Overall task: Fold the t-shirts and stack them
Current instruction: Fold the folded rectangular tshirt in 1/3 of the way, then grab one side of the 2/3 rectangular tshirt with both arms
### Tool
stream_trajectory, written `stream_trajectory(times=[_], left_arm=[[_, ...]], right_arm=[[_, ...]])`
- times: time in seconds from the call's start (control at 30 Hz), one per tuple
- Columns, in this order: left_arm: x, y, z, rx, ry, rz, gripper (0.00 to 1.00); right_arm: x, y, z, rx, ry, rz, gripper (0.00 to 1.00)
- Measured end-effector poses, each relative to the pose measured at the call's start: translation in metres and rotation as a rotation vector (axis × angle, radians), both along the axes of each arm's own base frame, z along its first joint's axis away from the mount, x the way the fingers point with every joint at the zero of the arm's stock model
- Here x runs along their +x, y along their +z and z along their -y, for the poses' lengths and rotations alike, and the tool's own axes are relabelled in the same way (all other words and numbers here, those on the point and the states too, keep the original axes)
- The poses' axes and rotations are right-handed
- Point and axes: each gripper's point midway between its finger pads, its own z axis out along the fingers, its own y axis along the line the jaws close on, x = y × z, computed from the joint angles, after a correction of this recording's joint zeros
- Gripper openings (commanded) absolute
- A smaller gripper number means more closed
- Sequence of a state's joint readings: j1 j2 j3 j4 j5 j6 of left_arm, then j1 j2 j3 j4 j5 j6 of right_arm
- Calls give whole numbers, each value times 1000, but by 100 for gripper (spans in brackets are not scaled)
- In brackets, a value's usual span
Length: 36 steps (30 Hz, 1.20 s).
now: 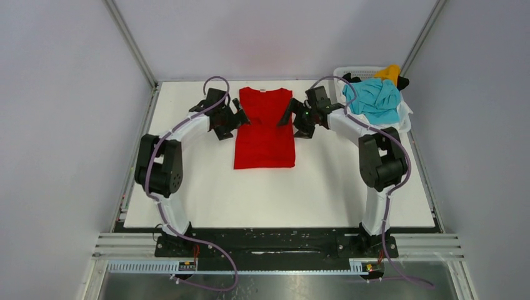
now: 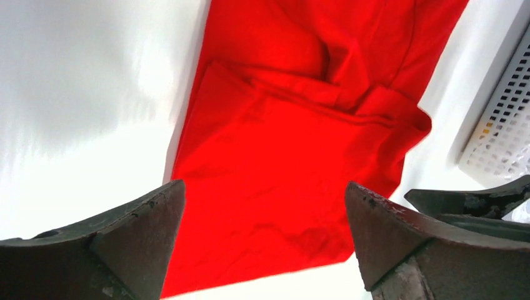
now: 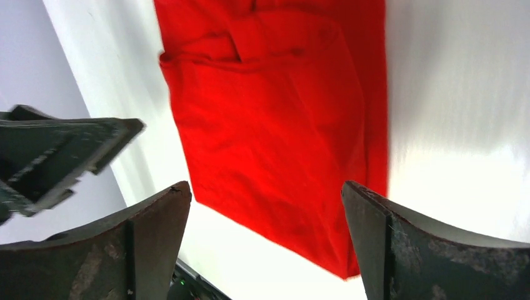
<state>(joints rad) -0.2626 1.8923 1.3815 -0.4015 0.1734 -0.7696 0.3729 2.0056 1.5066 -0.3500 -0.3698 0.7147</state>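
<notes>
Red t-shirt (image 1: 264, 128) lies mid-table, sides tucked into a long strip, cross fold looks undone. Left gripper (image 1: 240, 117) and right gripper (image 1: 287, 119) gape empty beside it, turquoise shirt (image 1: 377, 100) and others wait in the basket (image 1: 357, 68)

The left end effector (image 1: 240, 116) and right end effector (image 1: 286, 117) face each other, jaws spread wide, empty.
</notes>
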Motion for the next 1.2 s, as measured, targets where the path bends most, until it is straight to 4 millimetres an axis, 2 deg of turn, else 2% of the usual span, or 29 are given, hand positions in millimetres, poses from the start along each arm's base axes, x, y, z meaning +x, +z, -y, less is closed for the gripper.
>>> stream_trajectory(times=[0.07, 0.13, 0.2, 0.27, 0.33, 0.43, 0.53, 0.63, 0.7, 0.77, 0.8, 0.83, 0.9, 0.97, 1.07, 1.17, 1.2], left_arm=[[-12, 10, -6, 11, 10, 20, 99], [-28, 21, -13, 15, 18, 43, 99], [-51, 30, -20, 15, 21, 60, 99], [-70, 29, -24, 15, 19, 59, 99], [-86, 16, -25, 19, 9, 29, 94], [-110, -21, -26, 36, -9, -61, 84], [-129, -54, -26, 53, -25, -154, 74], [-120, -56, -20, 31, -31, -122, 61], [-113, -58, -14, 10, -37, -113, 47], [-106, -60, -9, -10, -43, -100, 29], [-104, -63, -7, -10, -51, -96, 12], [-103, -64, -4, -18, -60, -92, 0], [-107, -69, 0, -22, -75, -105, 0], [-110, -69, 4, -28, -87, -96, 0], [-127, -68, 3, -26, -99, -99, 0], [-156, -64, -5, -22, -107, -123, 0], [-167, -61, -7, -27, -112, -131, 0]], right_arm=[[-14, -2, 8, -18, 6, 1, 99], [-39, -6, 19, -38, 14, -12, 98], [-64, -12, 29, -51, 20, -38, 93], [-87, -23, 36, -60, 25, -73, 84], [-105, -37, 41, -72, 31, -117, 74], [-125, -55, 43, -86, 39, -177, 63], [-127, -62, 38, -79, 44, -191, 58], [-123, -68, 33, -62, 47, -186, 52], [-118, -69, 29, -50, 49, -174, 48], [-116, -71, 26, -37, 52, -167, 39], [-115, -71, 25, -32, 53, -166, 33], [-114, -73, 24, -31, 55, -162, 25], [-113, -75, 22, -26, 58, -160, 1], [-116, -79, 22, -25, 61, -159, 0], [-124, -79, 21, -8, 70, -156, 0], [-145, -76, 24, 4, 90, -172, 0], [-159, -74, 26, 9, 103, -183, 0]])
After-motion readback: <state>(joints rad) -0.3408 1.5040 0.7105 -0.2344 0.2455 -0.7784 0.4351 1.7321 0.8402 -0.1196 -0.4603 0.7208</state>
